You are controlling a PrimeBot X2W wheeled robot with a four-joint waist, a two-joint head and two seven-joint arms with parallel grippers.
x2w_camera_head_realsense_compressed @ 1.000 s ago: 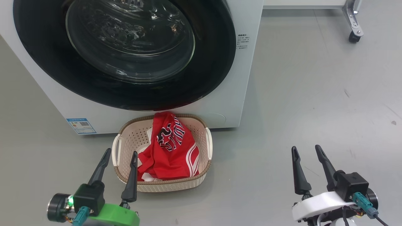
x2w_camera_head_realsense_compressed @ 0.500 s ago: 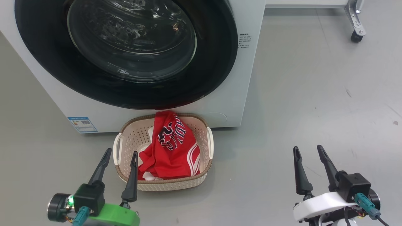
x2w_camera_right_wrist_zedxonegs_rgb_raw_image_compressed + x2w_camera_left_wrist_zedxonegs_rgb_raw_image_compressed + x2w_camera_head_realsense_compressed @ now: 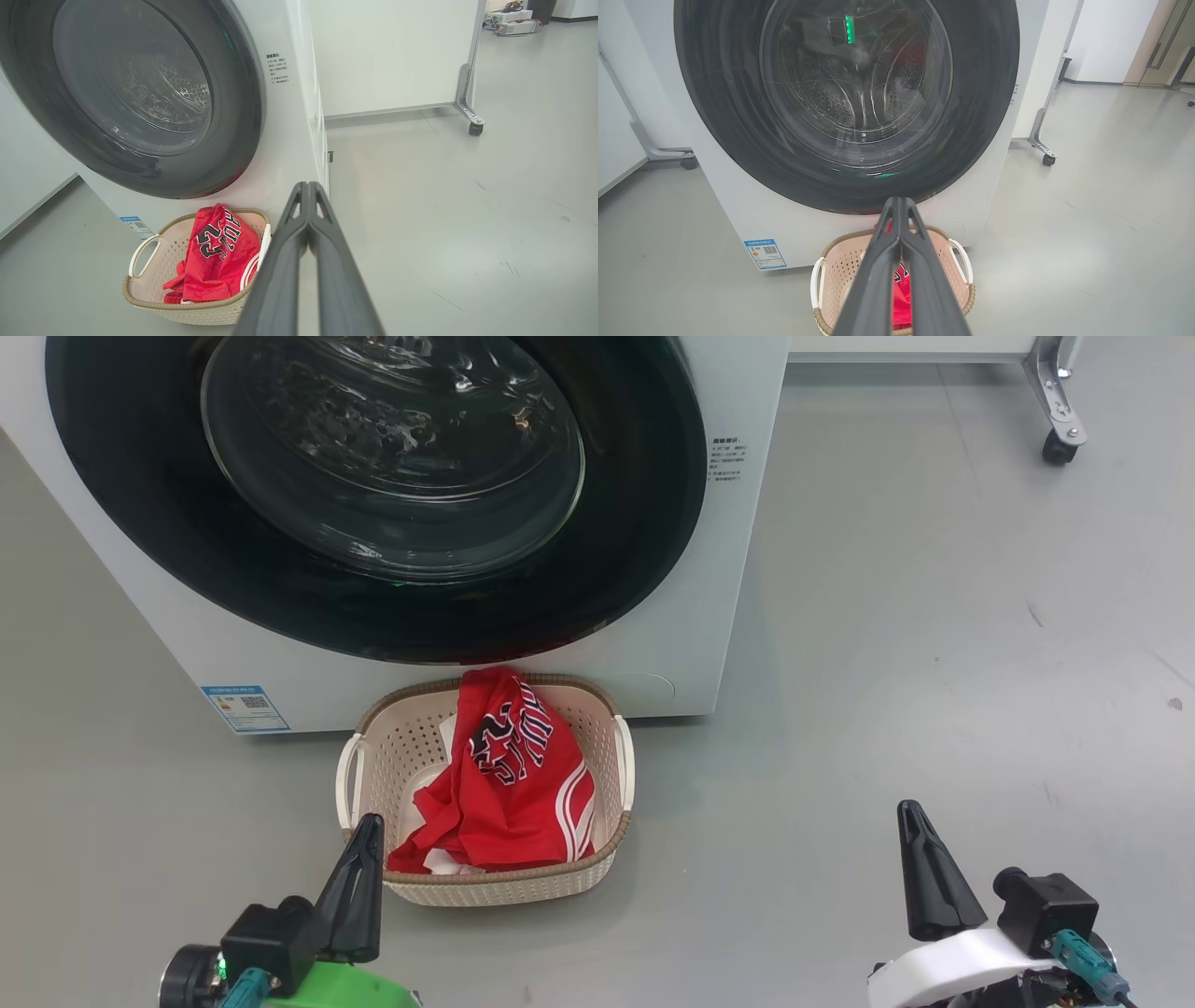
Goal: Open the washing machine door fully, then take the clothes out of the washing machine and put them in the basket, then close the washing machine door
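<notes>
Floor (image 3: 887, 616) grey, smooth; castered frame leg (image 3: 1053, 401) far right. I see clothes (image 3: 513, 793) heaped in basket (image 3: 504, 889) below shut washing machine door (image 3: 140, 523), long axis running left-to-right. Clenched, empty: left gripper (image 3: 371, 823), right gripper (image 3: 910, 810).

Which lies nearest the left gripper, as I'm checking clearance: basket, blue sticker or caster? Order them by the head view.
From the left gripper:
1. Basket, just right of it.
2. Blue sticker, ahead on the washer's lower left.
3. Caster, far right, at the back.
</notes>
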